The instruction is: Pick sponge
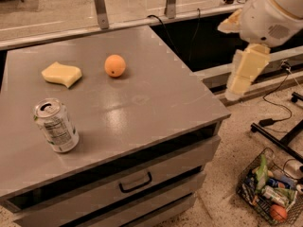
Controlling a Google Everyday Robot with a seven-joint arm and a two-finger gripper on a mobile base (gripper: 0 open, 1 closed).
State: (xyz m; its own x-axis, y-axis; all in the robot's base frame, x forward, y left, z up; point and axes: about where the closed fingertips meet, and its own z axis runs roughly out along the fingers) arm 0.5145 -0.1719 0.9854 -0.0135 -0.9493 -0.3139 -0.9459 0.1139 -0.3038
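Observation:
The sponge (61, 74) is a pale yellow foam block with wavy edges, lying flat at the far left of the grey cabinet top (142, 103). My gripper (227, 63) hangs off the cabinet's right edge, well to the right of the sponge and above the floor. Its pale yellow blocky fingers (246, 70) stand apart and hold nothing. One finger points down and the other points left, higher up.
An orange (115, 65) sits just right of the sponge. A soda can (56, 126) stands upright near the front left. Drawers with a handle (135, 182) are below. A wire basket (270, 188) of items and cables lie on the floor at right.

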